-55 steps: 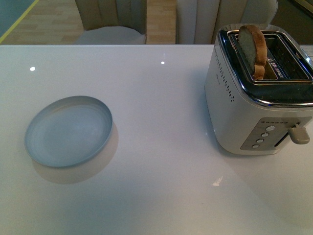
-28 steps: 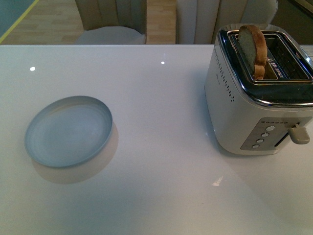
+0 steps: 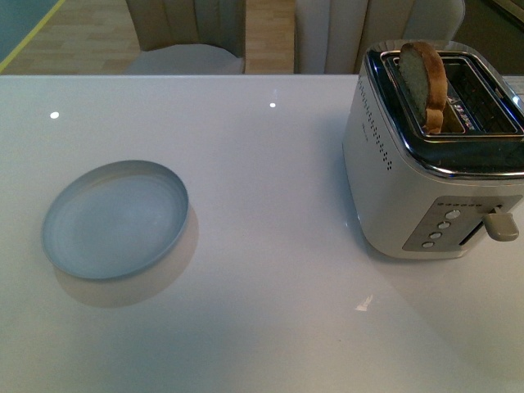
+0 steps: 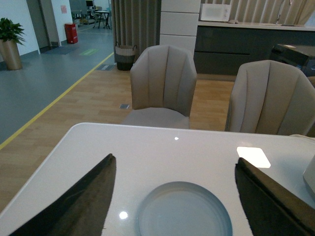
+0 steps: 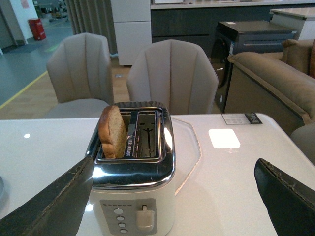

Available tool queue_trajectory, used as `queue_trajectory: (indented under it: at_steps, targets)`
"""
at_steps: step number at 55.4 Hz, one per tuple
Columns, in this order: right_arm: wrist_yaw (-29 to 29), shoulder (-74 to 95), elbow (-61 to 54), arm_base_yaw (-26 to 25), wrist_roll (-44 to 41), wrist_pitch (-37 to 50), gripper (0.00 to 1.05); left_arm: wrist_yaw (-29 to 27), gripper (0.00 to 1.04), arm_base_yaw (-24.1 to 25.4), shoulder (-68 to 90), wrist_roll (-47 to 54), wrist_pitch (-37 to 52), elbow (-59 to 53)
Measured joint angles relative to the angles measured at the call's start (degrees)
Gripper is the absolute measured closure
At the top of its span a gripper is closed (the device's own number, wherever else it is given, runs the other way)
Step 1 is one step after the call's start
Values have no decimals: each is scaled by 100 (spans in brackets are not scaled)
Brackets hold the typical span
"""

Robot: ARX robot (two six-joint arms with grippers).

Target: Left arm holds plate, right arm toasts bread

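I judge this the reaching step. My left gripper [image 4: 172, 196] hangs wide open and empty, facing the round, shallow, pale blue-grey plate [image 3: 115, 219] on the glossy white desk [image 3: 270, 205]. My right gripper [image 5: 172, 206], spread even wider and empty, faces the white-and-chrome toaster [image 3: 434, 155], where the tan, brown-crusted bread slice [image 3: 423, 80] stands in one slot (its lever [image 5: 144, 219] seems the next target)

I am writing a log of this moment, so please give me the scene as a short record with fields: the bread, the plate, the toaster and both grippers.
bread: one slice standing in the toaster's left slot, top sticking out
toaster: white with chrome top, lever up
plate: pale blue-grey, empty, on the white table, apart from the toaster
left gripper: open, on the near side of the plate, not touching
right gripper: open, facing the toaster, holding nothing
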Motion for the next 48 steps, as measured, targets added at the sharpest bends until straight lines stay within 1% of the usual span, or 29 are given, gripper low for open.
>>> queue_trajectory:
  at_steps: [7, 8, 11, 48]
  targets:
    - [0, 0, 0, 0, -2, 0, 9, 0, 6, 0, 0, 2, 0, 0]
    - [0, 0, 0, 0, -2, 0, 9, 0, 6, 0, 0, 9, 0, 0]
    - [0, 0, 0, 0, 0, 0, 9, 0, 8, 0, 0, 9, 0, 0]
    - [0, 0, 0, 0, 0, 0, 9, 0, 7, 0, 0, 9, 0, 0]
